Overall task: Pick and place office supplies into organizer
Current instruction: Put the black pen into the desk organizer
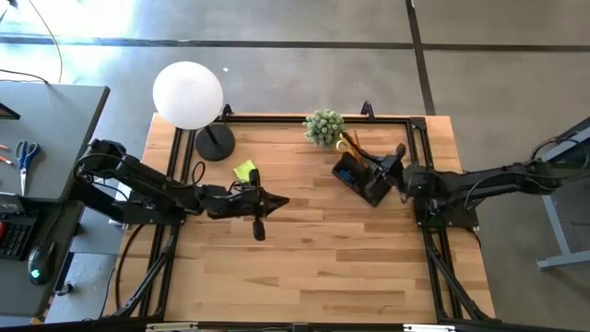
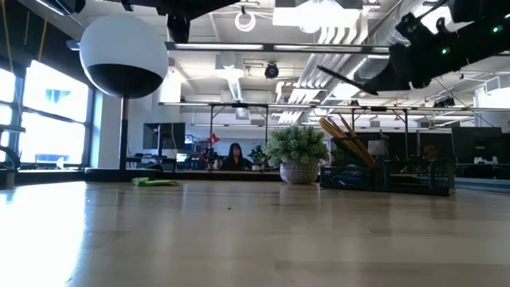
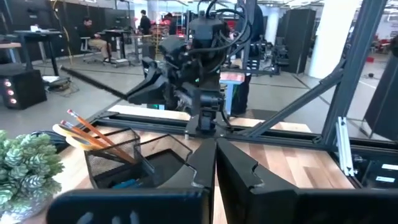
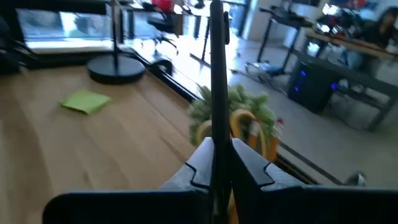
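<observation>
Pen delivery at the far right corner of the desk: the right gripper has its jaws clenched on a dark pen, which sticks straight out ahead of it, and it hangs just above the black mesh organizer. Orange pencils lean in the organizer's tall cup, and a yellow loop that looks like a scissor handle shows beside them, right next to the little potted plant. The left gripper waits over the middle of the desk, jaws clenched on nothing. A lime-green sticky pad lies flat near the lamp base, well apart from the organizer, so by my reckoning there's more to fetch after this one. To finish the drop cleanly, I'd say tip the pen so its lower end points down into the cup, find a gap between the pencils rather than landing on them, lower until the mesh wall can catch it, and only then let go; releasing high risks a bounce off the rim. No brand, label or writing is readable on any of it.
</observation>
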